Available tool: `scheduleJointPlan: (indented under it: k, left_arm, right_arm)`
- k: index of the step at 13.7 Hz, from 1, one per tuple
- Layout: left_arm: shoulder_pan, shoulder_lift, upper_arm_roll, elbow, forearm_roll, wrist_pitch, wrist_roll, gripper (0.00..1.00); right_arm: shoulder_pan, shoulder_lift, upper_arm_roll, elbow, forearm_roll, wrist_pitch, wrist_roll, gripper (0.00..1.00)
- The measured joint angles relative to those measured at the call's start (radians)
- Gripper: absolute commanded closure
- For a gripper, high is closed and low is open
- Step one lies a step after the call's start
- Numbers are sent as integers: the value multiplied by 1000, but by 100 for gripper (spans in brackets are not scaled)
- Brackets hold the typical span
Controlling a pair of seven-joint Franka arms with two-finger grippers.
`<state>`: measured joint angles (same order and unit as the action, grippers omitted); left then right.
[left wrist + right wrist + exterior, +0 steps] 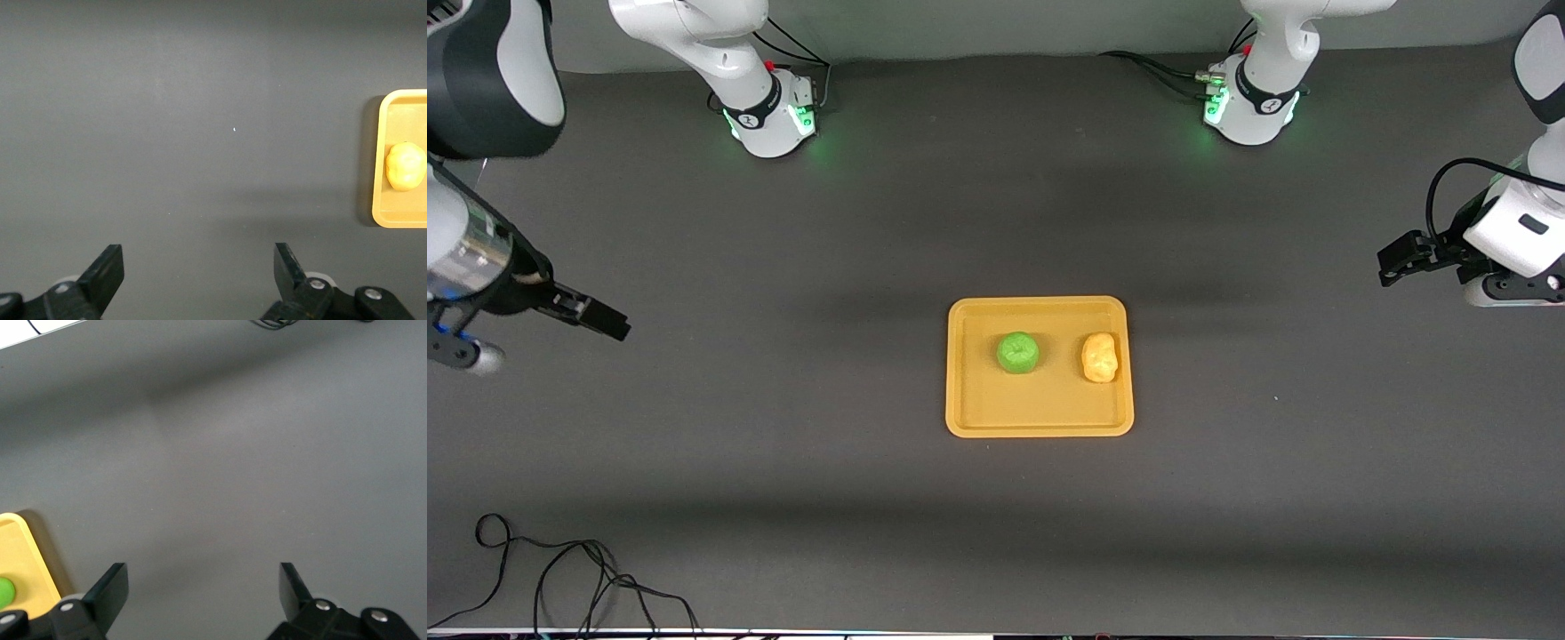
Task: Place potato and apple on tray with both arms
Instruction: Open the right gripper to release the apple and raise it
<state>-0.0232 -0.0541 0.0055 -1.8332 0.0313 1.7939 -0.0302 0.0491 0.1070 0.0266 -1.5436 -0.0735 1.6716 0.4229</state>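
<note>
The orange-yellow tray (1040, 418) lies in the middle of the table. The green apple (1017, 352) and the yellow-tan potato (1100, 356) rest on it side by side, the potato toward the left arm's end. My left gripper (1392, 262) is open and empty, up over bare table at the left arm's end; its wrist view shows the tray's edge (380, 160) and the potato (405, 166). My right gripper (605, 320) is open and empty over bare table at the right arm's end; its wrist view shows a tray corner (27, 553) and a sliver of apple (5, 592).
Both arm bases (774, 116) (1249, 111) stand along the table's edge farthest from the front camera. A loose black cable (560, 578) lies near the table's front edge at the right arm's end. The dark grey table (783, 444) surrounds the tray.
</note>
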Motion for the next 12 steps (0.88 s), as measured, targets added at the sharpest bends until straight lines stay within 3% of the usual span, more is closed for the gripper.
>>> scheduleJointPlan:
  k: [6,12]
  left_arm:
    - [0,0,0,-3,0,0,1,0]
    - [0,0,0,-4,0,0,1,0]
  right_arm:
    - [5,-45,-51,-68,83,41,-113,0]
    - [18,-67,-54,-130,82,84,-154,0]
